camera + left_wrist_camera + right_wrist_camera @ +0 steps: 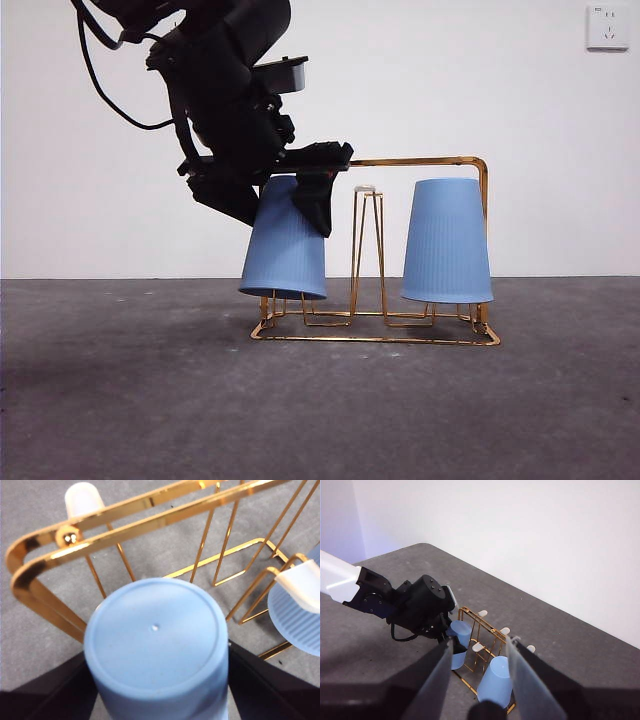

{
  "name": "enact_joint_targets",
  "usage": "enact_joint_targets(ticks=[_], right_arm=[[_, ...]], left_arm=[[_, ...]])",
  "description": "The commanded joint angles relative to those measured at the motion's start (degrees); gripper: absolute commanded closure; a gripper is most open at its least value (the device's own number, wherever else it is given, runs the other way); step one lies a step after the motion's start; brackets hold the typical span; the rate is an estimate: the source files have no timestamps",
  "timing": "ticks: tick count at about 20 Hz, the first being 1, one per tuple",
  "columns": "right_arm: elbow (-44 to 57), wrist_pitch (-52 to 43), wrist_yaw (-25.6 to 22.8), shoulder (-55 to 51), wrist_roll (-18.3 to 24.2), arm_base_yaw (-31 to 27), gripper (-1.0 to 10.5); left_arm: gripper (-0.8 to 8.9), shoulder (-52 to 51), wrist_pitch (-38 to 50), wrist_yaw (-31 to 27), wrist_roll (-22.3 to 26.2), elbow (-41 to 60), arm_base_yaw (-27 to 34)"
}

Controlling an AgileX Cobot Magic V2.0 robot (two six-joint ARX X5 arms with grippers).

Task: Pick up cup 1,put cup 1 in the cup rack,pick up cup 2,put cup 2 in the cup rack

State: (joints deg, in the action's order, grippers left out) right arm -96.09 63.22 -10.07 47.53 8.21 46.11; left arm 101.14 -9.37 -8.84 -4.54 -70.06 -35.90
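The left gripper [290,195] is clamped on an upside-down blue ribbed plastic cup [285,245], held tilted over one end of the gold-coloured thin wire cup rack [420,162]. A second blue ribbed cup [447,242] sits inverted at the rack's other end. The right gripper [479,665] hangs high above the dark grey table [120,400], jaws apart and empty.

Low front view, close left wrist, high far right wrist all share the cup rack [420,165].
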Motion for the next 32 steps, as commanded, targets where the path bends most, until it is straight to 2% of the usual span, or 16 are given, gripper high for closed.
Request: enact_joint_targets(ticks=[1,2,4,8,10,12,16,21,23,29,32], right_arm=[[0.2,-0.3,0.0,-0.2,0.2,0.0,7.6],[0.2,-0.2,0.0,-0.2,0.2,0.0,7.6],[0.2,-0.2,0.0,-0.2,0.2,0.0,7.6],[0.2,-0.2,0.0,-0.2,0.2,0.0,7.6],[0.2,-0.1,0.0,-0.2,0.2,0.0,7.6],[0.2,-0.1,0.0,-0.2,0.2,0.0,7.6],[0.2,0.2,0.0,-0.2,0.2,0.0,7.6],[0.3,0.3,0.0,-0.2,0.2,0.0,7.6],[0.3,0.4,0.0,-0.2,0.0,0.0,7.6],[0.3,6.2,0.0,0.3,-1.0,0.0,7.6],[0.3,10.9,0.0,1.2,-2.3,0.0,7.6]], left_arm=[[5.23,1.0,-3.3,0.3,-1.1,0.8,0.7],[4.27,1.0,-3.8,0.4,-1.2,0.8,0.7],[3.41,0.9,-4.7,1.3,-1.2,0.7,0.8],[3.28,0.8,-6.1,3.3,-1.4,0.6,0.9],[2.67,0.7,-7.0,3.3,-1.5,0.6,0.9],[2.65,0.5,-8.5,3.5,-1.5,0.6,0.9],[2.65,-0.4,-12.9,7.5,-1.9,0.5,0.9],[2.66,-4.5,-20.1,7.8,-2.7,0.5,0.9],[2.66,-7.6,-23.9,8.1,-2.8,0.5,0.9],[2.75,-20.3,-34.7,13.8,-2.8,0.5,0.7],[2.8,-28.7,-37.4,18.8,-2.9,0.5,0.7]])
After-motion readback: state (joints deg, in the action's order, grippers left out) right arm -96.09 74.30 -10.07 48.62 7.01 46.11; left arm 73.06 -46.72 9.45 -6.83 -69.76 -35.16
